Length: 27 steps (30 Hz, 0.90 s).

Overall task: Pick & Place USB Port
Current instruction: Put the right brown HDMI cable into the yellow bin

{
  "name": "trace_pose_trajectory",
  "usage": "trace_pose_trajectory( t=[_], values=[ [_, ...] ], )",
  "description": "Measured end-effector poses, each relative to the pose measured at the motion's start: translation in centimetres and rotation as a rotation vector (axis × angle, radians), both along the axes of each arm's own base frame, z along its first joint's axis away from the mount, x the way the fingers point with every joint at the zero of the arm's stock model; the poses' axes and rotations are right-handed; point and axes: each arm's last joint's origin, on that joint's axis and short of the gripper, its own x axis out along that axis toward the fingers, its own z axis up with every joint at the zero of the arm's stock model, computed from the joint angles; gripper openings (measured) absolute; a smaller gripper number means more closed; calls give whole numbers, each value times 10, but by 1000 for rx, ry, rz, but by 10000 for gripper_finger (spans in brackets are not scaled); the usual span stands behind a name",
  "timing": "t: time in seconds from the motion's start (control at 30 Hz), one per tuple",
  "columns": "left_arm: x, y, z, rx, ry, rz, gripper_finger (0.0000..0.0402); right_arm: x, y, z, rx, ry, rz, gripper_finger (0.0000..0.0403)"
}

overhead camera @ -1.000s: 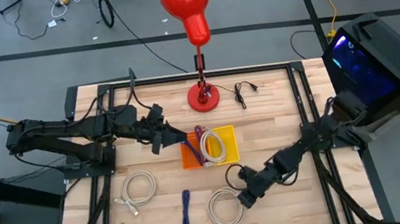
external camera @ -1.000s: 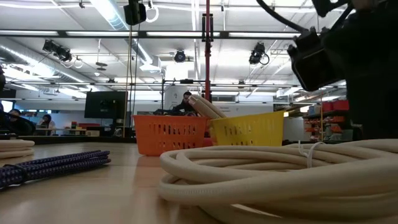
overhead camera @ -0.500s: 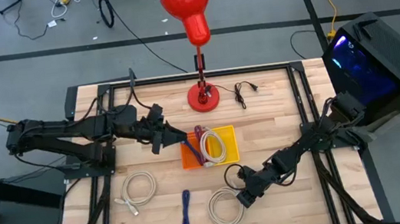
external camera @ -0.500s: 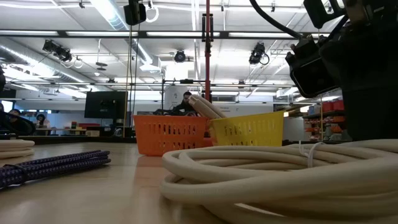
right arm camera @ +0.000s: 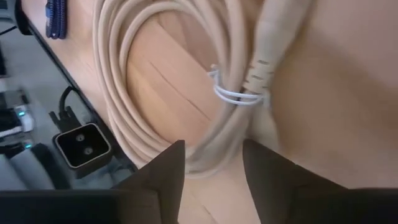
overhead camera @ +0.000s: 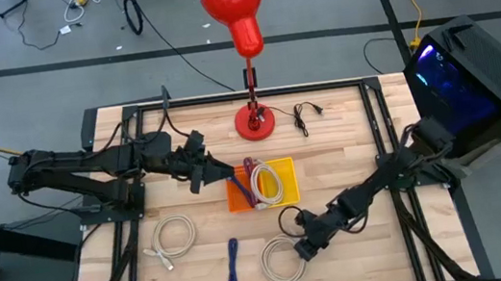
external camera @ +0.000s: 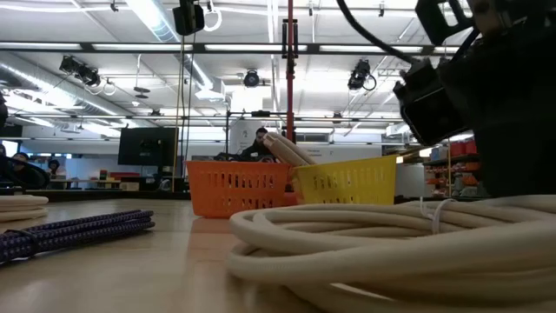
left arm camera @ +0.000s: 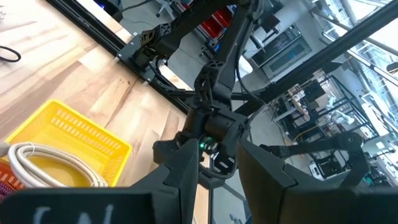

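A coiled beige cable (overhead camera: 281,260) lies flat near the table's near edge, bound by a white tie (right arm camera: 239,94). My right gripper (overhead camera: 301,248) is at the coil's right side, pointing down. It is open, and its fingers straddle the coil's strands (right arm camera: 212,146). The low view shows the same coil (external camera: 391,243) under the gripper's dark body (external camera: 434,96). My left gripper (overhead camera: 216,176) is open and hovers by the left edge of the orange basket (overhead camera: 237,199). The yellow basket (left arm camera: 68,134) beside it holds a white cable (left arm camera: 43,165). My right gripper comes at the beige coil from above, one finger (right arm camera: 165,177) inside the ring and the other finger (right arm camera: 270,177) toward its plug side, across the strands (right arm camera: 208,140) near the tie. Whether the fingers touch the strands cannot be told.
A second white coil (overhead camera: 174,236) and a blue braided cable (overhead camera: 233,264) lie on the near left of the table. A red desk lamp (overhead camera: 253,119) and a thin black cord (overhead camera: 305,114) are at the far edge. A purple cable (overhead camera: 249,170) lies in the baskets.
My right gripper has sunk a little, over the beige coil, with its fingers still apart. The left arm has kept still.
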Motion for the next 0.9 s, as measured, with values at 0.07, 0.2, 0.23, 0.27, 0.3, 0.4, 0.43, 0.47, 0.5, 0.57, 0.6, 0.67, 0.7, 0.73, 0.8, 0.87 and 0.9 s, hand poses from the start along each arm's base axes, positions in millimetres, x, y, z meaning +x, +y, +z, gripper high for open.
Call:
trace_pose_trajectory(
  t=[0.07,0.2,0.23,0.27,0.3,0.4,0.43,0.47,0.5,0.57,0.6,0.67,0.7,0.73,0.8,0.87,0.9],
  values=[
    [0,0,0,4,-1,-1,117,5,1,-7,24,-14,-4,178],
    [0,0,0,5,0,-1,117,8,2,-16,42,13,-28,180],
    [0,0,0,5,1,-1,117,7,2,-16,38,16,-27,175],
    [0,0,0,5,1,-1,117,7,1,-17,30,20,-26,169],
    [0,0,0,5,1,-2,117,7,1,-18,20,25,-27,160],
    [0,0,0,4,2,-8,117,5,0,-19,2,38,-35,110],
    [0,0,0,4,1,-8,117,5,-1,-20,-1,43,-35,84],
    [0,0,0,4,2,-9,117,5,-1,-20,-2,44,-35,52],
    [0,0,0,4,2,-9,117,5,-1,-20,-12,38,-27,31],
    [0,0,0,4,2,-8,117,4,-1,-20,-19,34,-29,21],
    [0,0,0,4,2,-9,117,4,-1,-20,-16,36,-29,20],
    [0,0,0,4,2,-9,117,5,-1,-20,-13,32,-22,20],
    [0,0,0,4,2,-9,117,6,0,-18,-10,22,-19,20],
    [0,0,0,4,2,-10,117,6,0,-16,-11,18,-15,20],
    [0,0,0,4,3,-10,117,7,0,-10,-33,2,-13,20],
    [0,0,0,4,2,-10,117,6,-3,-2,-77,-6,-30,18],
    [0,0,0,4,2,-9,117,6,-4,3,-103,-10,-36,16]
  ],
)
